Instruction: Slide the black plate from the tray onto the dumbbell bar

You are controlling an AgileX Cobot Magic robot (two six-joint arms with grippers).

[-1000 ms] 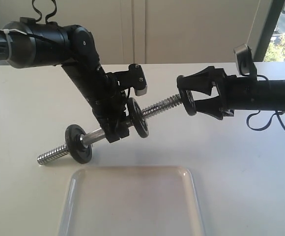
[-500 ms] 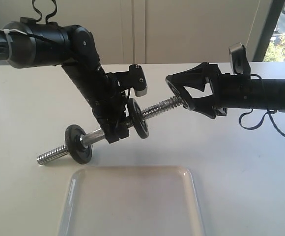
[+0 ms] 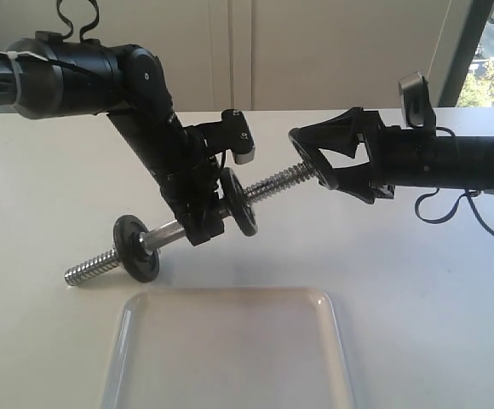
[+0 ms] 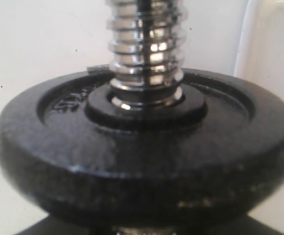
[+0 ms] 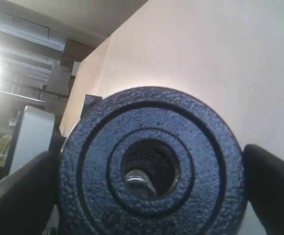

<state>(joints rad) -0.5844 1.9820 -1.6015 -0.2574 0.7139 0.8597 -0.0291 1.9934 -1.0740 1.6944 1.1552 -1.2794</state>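
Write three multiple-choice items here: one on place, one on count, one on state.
1. Where along the chrome steel dumbbell bar is the small round black cast-iron plate in the right hand? A low end; B smooth middle; C raised threaded end.
2. How many other black discs sit on the bar? A one; B two; C four.
3. How is the bar held? A flat; B upright; C tilted, in the left hand.
Key: 1 C, the bar's tip shows through its hole; 2 B, one each side of the left hand; 3 C, the end toward the right hand is higher.
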